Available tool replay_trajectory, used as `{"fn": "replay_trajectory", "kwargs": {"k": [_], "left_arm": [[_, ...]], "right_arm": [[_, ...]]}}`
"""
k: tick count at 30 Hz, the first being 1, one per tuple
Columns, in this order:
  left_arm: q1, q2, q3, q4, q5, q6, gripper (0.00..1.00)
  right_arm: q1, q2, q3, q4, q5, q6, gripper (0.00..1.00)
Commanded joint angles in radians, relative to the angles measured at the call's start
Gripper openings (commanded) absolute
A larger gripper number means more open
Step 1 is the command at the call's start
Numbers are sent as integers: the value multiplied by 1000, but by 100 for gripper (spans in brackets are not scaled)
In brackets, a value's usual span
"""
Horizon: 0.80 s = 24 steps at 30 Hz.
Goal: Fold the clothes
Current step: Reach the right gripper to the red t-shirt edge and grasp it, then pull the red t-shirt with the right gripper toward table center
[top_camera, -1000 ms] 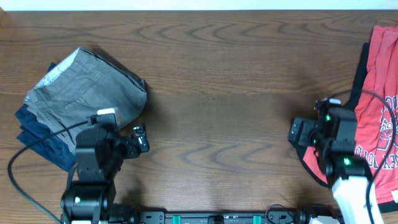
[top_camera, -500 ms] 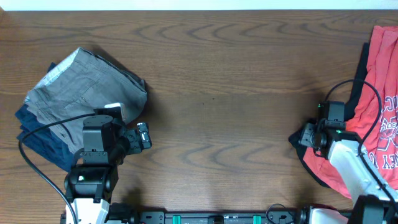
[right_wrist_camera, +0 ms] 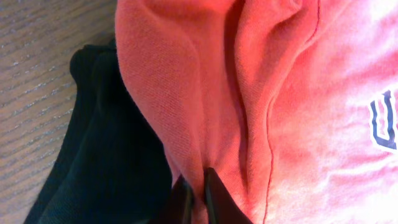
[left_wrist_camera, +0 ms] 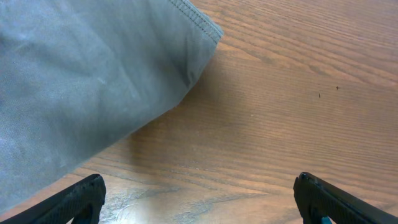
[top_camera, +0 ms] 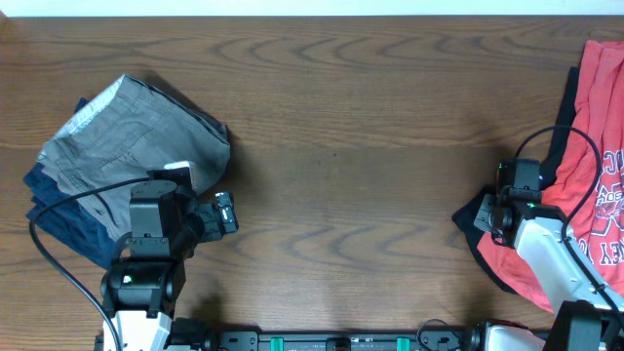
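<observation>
- Overhead view of a wooden table (top_camera: pixel 341 127) with a robot arm at each lower corner.
- The coral-red T-shirt (top_camera: pixel 597 166) lies crumpled at the table's 3 o'clock edge, partly cut off by the frame. Part of its chest lettering shows toward 4 o'clock.
- A black garment (top_camera: pixel 468 211) pokes out from under the shirt's near edge, toward the table's centre.
- The right gripper (top_camera: pixel 493 216) sits at about 4 o'clock, low on the cloth, with its arm reaching in from the bottom right corner.
- In the right wrist view its fingers are pressed together on a raised fold of the T-shirt (right_wrist_camera: pixel 298 93), just beside the black garment (right_wrist_camera: pixel 106 137). The pinch looks placed on the shirt's edge so the shirt alone can be drawn out flat for folding.
- The left gripper (top_camera: pixel 223 214) hovers at about 8 o'clock, jaws wide apart and holding nothing, pointing toward the table's centre.
- It hangs just beside a folded pile: grey trousers (top_camera: pixel 136 146) on top of navy garments (top_camera: pixel 58 229). It appears to be waiting clear of the pile.
- The left wrist view shows the trousers' hemmed corner (left_wrist_camera: pixel 186 37) and bare wood.
</observation>
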Motion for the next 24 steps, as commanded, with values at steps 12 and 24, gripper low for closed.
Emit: {"fn": "replay_trajectory", "kwargs": {"k": [12,24], "left_arm": [[5,-1,19,-2,-1,-13,98],[5,-1,19,-1,-1,-13,98]], "right_arm": [[-75,-205,330,-311,-43,-28,1],[61,-219,492,-8,-1014,-118,1]]}}
